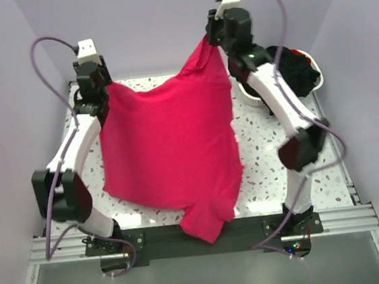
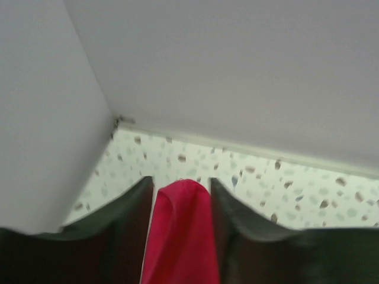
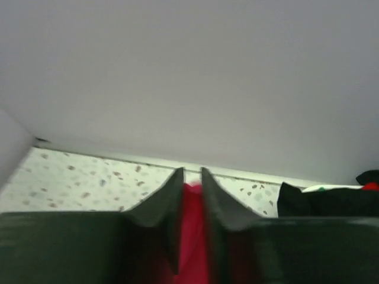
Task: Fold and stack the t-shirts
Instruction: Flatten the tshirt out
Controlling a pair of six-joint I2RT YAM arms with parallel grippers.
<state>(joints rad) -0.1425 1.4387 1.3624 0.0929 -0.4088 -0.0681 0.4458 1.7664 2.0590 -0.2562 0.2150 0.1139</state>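
Observation:
The pinkish-red t-shirt (image 1: 170, 151) hangs spread in the air between both arms, its lower part draping over the table's near edge. My left gripper (image 1: 104, 88) is opening at its far left corner; red cloth (image 2: 180, 231) fills the gap between the jaws. My right gripper (image 1: 211, 39) is held higher and is starting to open at the far right corner, with red cloth (image 3: 192, 231) still between the jaws. Black t-shirts (image 1: 297, 69) lie heaped in the basket at the far right and show in the right wrist view (image 3: 331, 201).
The white plastic basket (image 1: 249, 94) stands at the far right of the speckled table (image 1: 267, 168). Lilac walls close in the back and both sides. A metal rail (image 1: 333, 218) runs along the near edge.

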